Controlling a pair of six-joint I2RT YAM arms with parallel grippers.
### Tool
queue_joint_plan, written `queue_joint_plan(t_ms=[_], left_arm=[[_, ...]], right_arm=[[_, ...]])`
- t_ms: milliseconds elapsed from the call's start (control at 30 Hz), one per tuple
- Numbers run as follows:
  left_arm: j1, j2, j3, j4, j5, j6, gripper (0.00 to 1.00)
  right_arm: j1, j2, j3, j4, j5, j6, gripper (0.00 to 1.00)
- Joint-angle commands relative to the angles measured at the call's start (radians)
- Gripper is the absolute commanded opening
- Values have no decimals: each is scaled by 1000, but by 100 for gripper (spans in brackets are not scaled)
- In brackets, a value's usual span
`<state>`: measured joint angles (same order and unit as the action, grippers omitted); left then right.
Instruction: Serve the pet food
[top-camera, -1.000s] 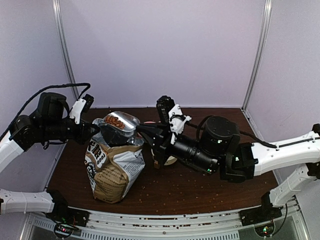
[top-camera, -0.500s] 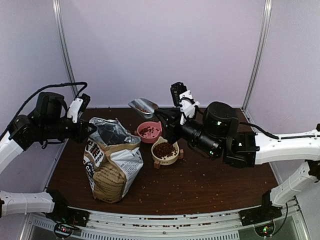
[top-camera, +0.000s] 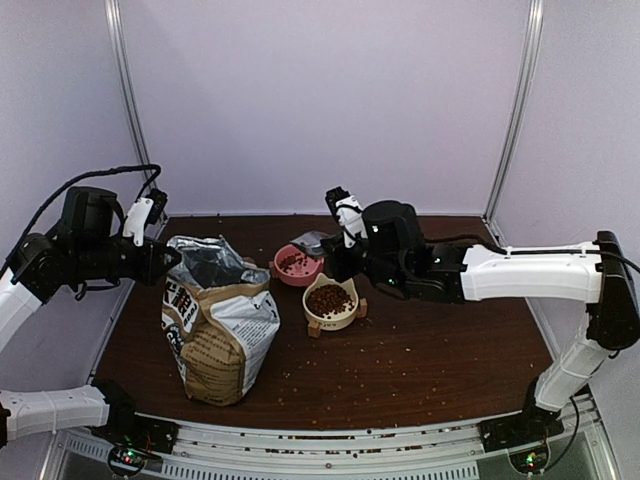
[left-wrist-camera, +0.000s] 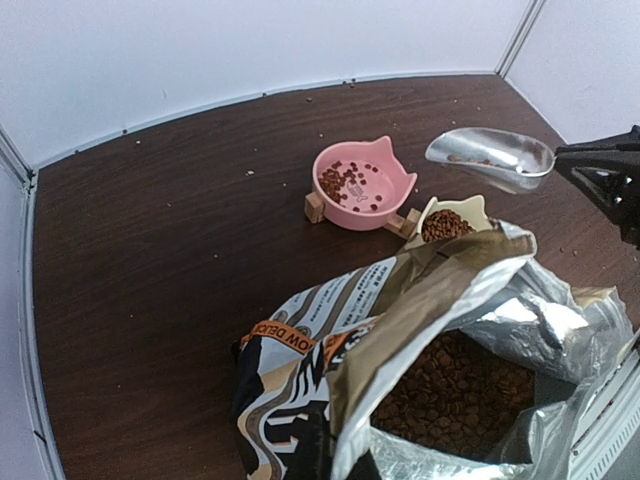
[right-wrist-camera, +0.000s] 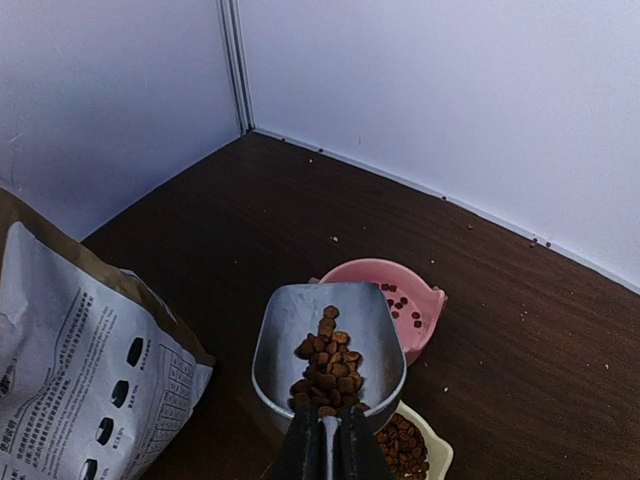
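The pet food fills the open printed bag, where it shows as a brown heap. My left gripper is shut on the bag's left rim; its fingers are hidden in the left wrist view. My right gripper is shut on the handle of a silver scoop, which carries a small pile of kibble. The scoop hangs level above the near edge of a pink bowl holding a few pellets. Next to it, a cream bowl is full of kibble.
Loose pellets lie scattered over the dark wooden table, mostly at the front. White walls and metal posts close the back and sides. The bag stands at the left, and both bowls sit on small wooden feet near the middle.
My right gripper has carried the loaded scoop from the bag's mouth rightwards, then down over the pink bowl. The left arm has drawn the bag's rim slightly to the left.
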<state>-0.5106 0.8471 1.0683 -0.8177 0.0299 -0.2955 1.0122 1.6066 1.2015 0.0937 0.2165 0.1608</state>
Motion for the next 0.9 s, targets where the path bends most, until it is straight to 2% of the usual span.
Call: queue_joint_plan(t_ms=[0,533,867], left_arm=[[19,-23,6,95,-30,19,0],[21,-31,-4,84,-22,35,0],[21,-35,-9,81,-21,35,0]], right_arm=[[-18,58,90,-99,-19,38,0],[-60,324,405,-432,38,103,0],[-83,399,545,-583,21,103,0]])
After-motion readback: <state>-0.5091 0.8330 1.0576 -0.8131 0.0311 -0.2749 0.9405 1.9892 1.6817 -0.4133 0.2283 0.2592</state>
